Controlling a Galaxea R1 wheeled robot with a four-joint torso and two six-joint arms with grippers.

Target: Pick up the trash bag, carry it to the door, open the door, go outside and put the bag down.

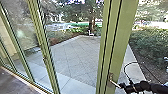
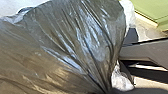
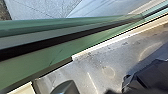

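My left claw [image 2: 109, 91] grips the gathered trash bag [image 2: 75, 42]. My right claw [image 1: 124, 86] is at the door handle [image 1: 115, 83], can't tell if closed.

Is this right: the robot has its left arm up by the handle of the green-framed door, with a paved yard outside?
Not quite: the head view shows the right arm up by the handle, not the left. The door frame is green, and a paved yard lies outside.
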